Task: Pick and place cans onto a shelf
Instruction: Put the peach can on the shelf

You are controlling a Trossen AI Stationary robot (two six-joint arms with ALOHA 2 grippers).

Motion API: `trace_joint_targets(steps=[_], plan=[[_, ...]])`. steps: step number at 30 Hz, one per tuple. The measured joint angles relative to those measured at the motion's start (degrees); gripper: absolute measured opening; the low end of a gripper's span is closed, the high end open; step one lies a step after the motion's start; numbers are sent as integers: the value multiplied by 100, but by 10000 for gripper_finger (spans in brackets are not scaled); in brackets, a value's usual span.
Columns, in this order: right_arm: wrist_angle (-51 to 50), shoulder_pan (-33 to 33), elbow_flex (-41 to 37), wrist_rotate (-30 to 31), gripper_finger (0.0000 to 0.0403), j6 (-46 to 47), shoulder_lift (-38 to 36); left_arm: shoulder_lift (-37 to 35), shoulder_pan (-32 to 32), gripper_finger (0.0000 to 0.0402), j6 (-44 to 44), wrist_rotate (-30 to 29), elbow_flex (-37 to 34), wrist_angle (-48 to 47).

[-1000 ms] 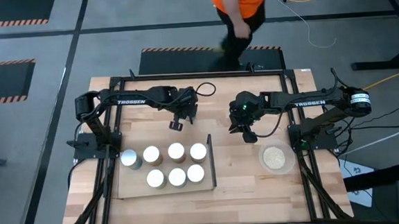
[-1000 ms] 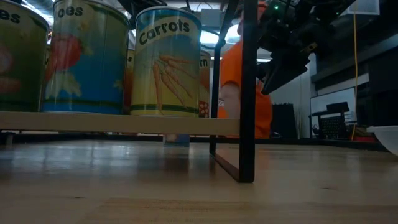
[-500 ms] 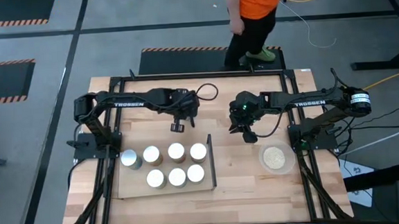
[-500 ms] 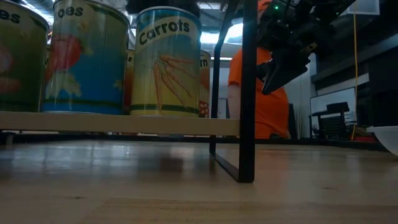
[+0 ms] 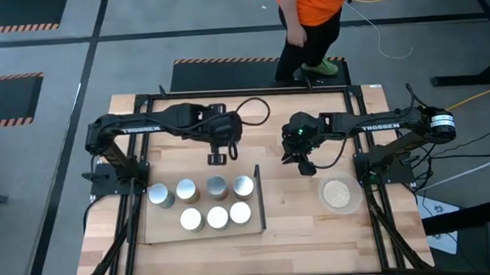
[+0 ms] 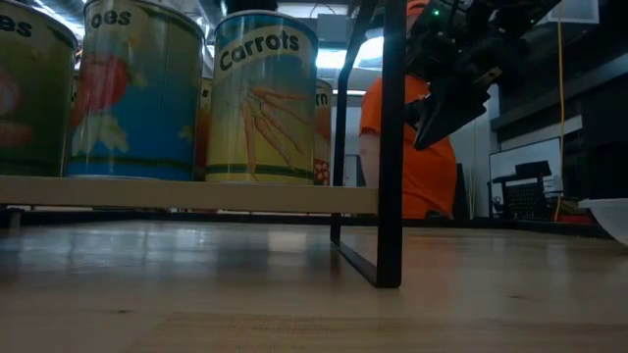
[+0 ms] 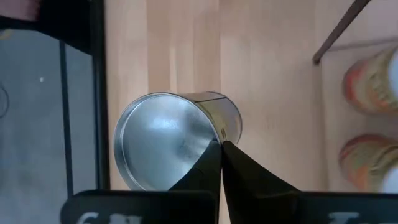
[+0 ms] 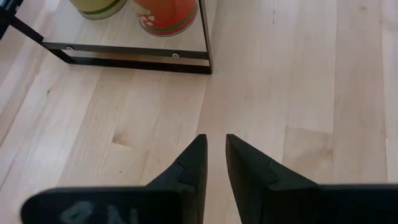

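Observation:
My left gripper hangs above the table, just far of the shelf, shut on a silvery can. Most of that can is hidden under the gripper in the high view. Several cans stand upright on the pale shelf board, in two rows. Its black frame stands at the right short end. The right gripper hovers right of the frame. Its fingers are a narrow gap apart with nothing between them. My left gripper pinches the can's top rim between its two fingers, one on the inner side of the rim and one outside on the wall. The fingers slant down from above. The can hangs below them, clear of the table, its silvery top toward the wrist.
A whitish bowl with beige contents lies on the table right of the shelf, near the right arm's base. A person in orange stands beyond the far edge. Bare wood lies between the shelf frame and the bowl.
My left gripper has risen and rolled a little, and the can that stood on the table behind the shelf has come up with it, out of the low view. The person beyond the far edge has stepped to the right.

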Motion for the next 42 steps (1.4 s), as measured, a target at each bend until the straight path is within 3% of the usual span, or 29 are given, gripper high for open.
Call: trace_joint_targets(steps=[10, 18, 25, 42], plan=[[-17, 0, 0, 0, 63, 1, 0, -155, -988, 0, -1568, -397, 953, -1399], [-26, 0, 0, 1, 63, 1, 0, -426, -2029, 0, -3283, -651, 1089, -2139], [-39, 0, 0, 0, 63, 3, 0, -657, -3022, 0, -4670, -649, 1084, -2215], [-39, 0, 0, 0, 63, 5, 0, -686, -4987, 0, -7971, 281, 1082, -2206]])
